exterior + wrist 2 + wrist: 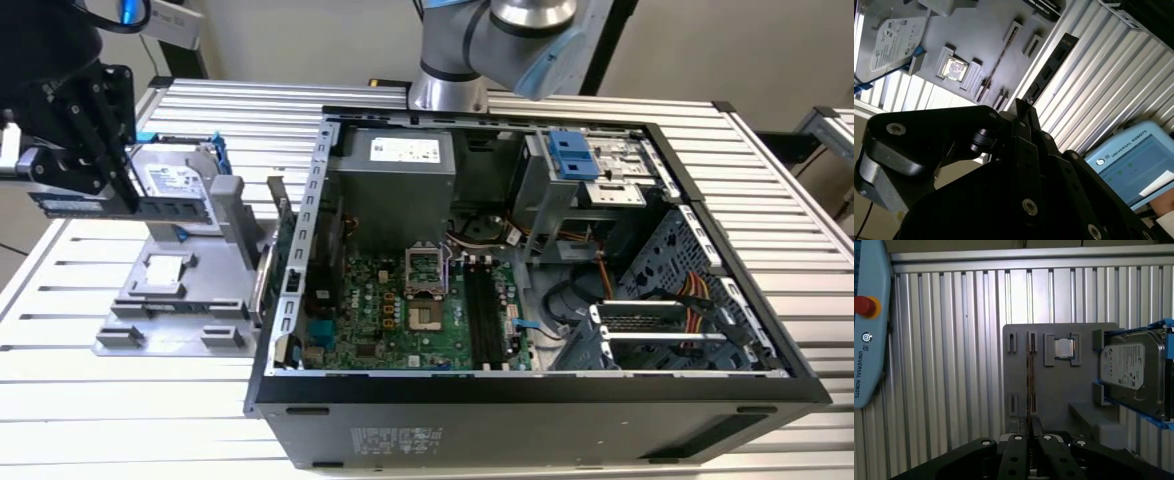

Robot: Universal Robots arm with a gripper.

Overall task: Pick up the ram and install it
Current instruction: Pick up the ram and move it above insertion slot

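Note:
The ram [120,206], a thin dark blue-green stick with black chips, hangs level above the grey fixture [167,300] at the exterior view's left. My black gripper [94,192] is shut on its upper edge. In the first wrist view the gripper [1029,437] pinches the ram [1029,380], seen edge-on as a thin line over the fixture's slots [1031,342]. In the second wrist view the ram [996,62] runs as a thin dark line past the gripper [1021,110]. The open computer case [534,390] lies to the right, with the black memory slots [481,320] on its green motherboard [394,310].
A silver hard drive [171,180] with blue handles stands on the fixture behind the ram, also seen as the hard drive [1131,367]. A small processor chip [1064,347] sits in a fixture pocket. A pale blue teach pendant [866,325] lies on the ribbed metal table [134,420].

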